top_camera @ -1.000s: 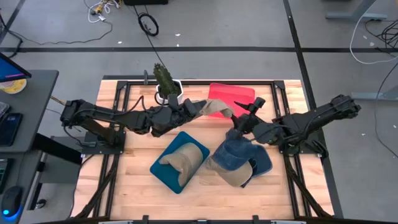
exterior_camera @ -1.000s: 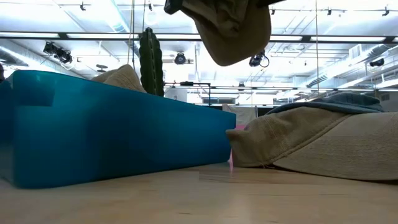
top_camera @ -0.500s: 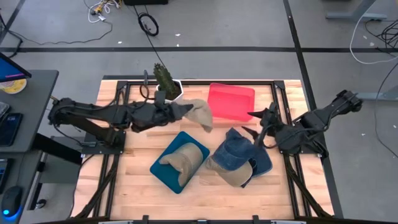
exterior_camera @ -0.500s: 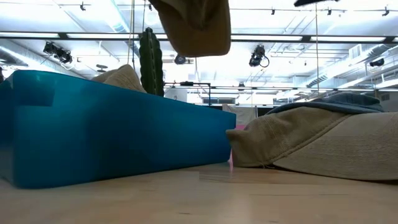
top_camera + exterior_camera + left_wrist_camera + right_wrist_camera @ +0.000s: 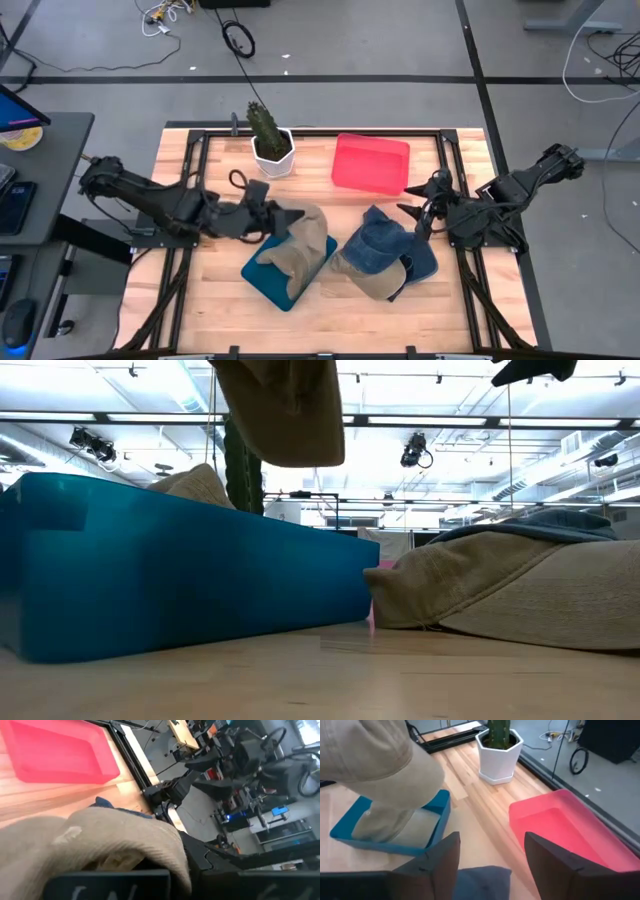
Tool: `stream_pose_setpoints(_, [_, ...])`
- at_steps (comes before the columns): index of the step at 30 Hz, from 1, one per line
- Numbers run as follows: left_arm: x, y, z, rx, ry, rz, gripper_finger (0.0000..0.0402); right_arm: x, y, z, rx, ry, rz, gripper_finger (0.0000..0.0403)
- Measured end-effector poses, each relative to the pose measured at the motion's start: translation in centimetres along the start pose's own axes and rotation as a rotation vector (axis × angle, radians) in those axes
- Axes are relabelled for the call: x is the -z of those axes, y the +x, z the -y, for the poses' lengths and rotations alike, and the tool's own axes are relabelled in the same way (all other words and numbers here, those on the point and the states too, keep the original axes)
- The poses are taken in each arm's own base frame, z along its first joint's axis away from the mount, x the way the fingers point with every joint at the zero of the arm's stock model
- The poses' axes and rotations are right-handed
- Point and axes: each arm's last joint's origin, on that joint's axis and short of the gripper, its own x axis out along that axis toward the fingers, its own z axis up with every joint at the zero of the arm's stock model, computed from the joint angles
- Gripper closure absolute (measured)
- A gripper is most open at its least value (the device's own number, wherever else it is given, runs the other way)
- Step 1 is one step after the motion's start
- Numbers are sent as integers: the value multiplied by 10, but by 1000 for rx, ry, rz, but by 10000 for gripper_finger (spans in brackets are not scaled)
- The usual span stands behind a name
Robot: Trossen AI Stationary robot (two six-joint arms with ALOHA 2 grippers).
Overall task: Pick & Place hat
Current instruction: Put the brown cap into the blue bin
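My left gripper [image 5: 284, 215] is shut on a tan hat [image 5: 312, 228] and carries it above the blue tray [image 5: 276, 279]. The hat hangs at the top of the low view [image 5: 285, 410] and covers the lower left of the left wrist view [image 5: 100, 845]. Another tan hat [image 5: 292, 262] lies inside the blue tray. My right gripper [image 5: 420, 214] is open and hovers over a pile of hats, a blue denim one [image 5: 385, 245] on top of a tan one [image 5: 368, 285]. Its own view shows the open fingers [image 5: 492, 855] above the denim hat [image 5: 480, 880]. My left gripper holds the tan hat by its edge on the table's left side [image 5: 296, 218], coming in roughly level from the left. The fingers show along the bottom edge in the left wrist view. The hat is lifted clear and droops below the fingers over the blue tray.
A red tray [image 5: 372, 163] sits at the far edge, with a potted cactus [image 5: 270, 140] to its left. The blue tray's wall [image 5: 180, 570] fills the low view's left, the hat pile [image 5: 520, 590] its right. Bare wood lies along the near edge.
My left gripper has carried the tan hat from beside the cactus toward the near edge, and the hat now hangs over the blue tray. My right gripper has drawn back from the hat toward the table's right and holds over the hat pile.
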Motion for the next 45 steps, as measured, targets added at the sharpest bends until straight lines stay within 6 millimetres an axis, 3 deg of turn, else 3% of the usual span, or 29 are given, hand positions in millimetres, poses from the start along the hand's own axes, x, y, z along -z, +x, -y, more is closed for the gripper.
stream_pose_setpoints(9, [33,-11,-2,-77,52,17,390,0,0,0,-15,52,-13,221])
stream_pose_setpoints(19, [67,5,-7,-128,76,4,390,-1,0,-3,-46,70,-17,240])
stream_pose_setpoints(29, [80,3,-9,-138,61,-4,390,-2,0,-3,-50,90,-13,241])
stream_pose_setpoints(45, [105,7,-36,-120,20,40,390,-1,3,-7,-44,110,-20,241])
